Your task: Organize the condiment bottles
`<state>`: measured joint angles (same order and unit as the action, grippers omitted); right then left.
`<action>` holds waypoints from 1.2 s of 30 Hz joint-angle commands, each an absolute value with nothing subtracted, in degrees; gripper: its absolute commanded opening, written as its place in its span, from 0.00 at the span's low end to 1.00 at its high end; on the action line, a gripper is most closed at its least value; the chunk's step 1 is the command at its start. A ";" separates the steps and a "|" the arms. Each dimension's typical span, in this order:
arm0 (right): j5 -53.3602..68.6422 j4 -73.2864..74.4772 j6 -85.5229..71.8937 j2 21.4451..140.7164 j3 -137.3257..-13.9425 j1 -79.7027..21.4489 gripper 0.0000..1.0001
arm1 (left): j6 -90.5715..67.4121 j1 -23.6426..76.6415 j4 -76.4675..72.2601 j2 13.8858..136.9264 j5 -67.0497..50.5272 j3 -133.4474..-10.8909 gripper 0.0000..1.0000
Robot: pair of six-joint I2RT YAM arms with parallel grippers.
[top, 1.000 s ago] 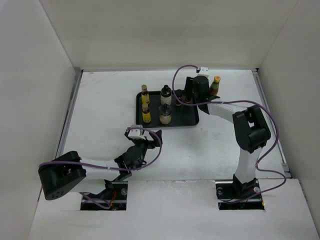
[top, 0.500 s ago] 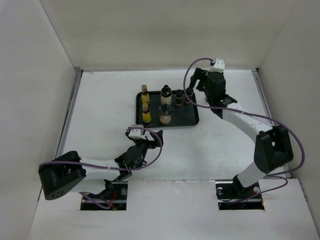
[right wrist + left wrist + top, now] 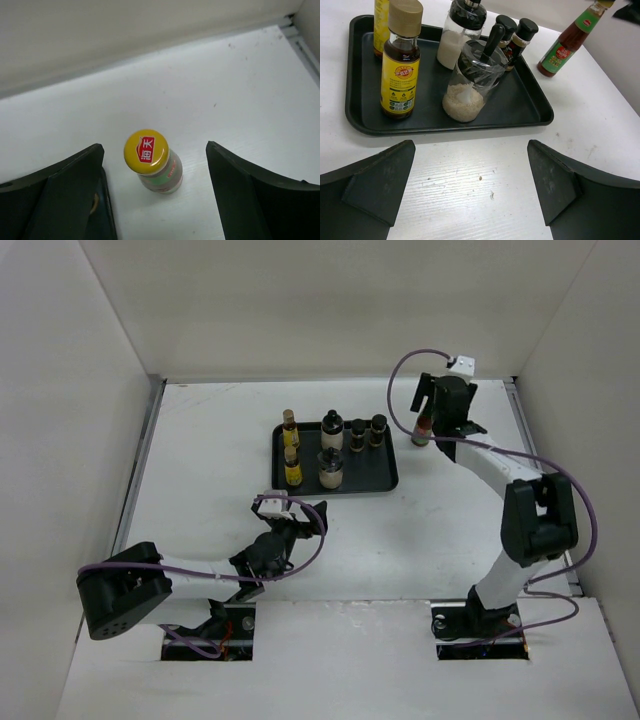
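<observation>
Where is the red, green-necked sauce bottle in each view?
Top external: red bottle right of the black tray, off it.
Left wrist: bottle upper right, beyond the tray's far corner.
Right wrist: bottle centre, cap towards the camera.
Shared landmark: the tray, in the top and left wrist views only.

One tray (image 3: pixel 368 472), one red bottle (image 3: pixel 423 428) on a white table (image 3: pixel 200 470)

The black tray lies toward the table's far middle. To its right, apart from it, the red bottle, yellow-capped, stands upright on the tabletop.
</observation>
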<state>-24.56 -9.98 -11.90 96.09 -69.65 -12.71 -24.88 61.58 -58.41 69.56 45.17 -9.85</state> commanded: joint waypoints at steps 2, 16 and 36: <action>-21.80 -10.36 -10.28 99.83 -74.70 -11.65 0.84 | -25.40 61.57 -61.00 69.96 44.65 -11.95 0.99; -30.85 -19.51 -6.32 83.87 -64.17 -16.47 0.32 | -25.40 61.65 -61.08 70.49 44.03 -12.30 1.00; -28.39 -26.79 -13.10 83.75 -56.69 -37.31 0.34 | -23.82 60.33 -61.52 66.70 49.22 -10.72 1.00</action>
<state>-28.03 -13.52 -12.40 83.66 -55.79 -36.84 -24.23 60.05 -58.57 65.80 48.51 -10.48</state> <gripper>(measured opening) 0.496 0.997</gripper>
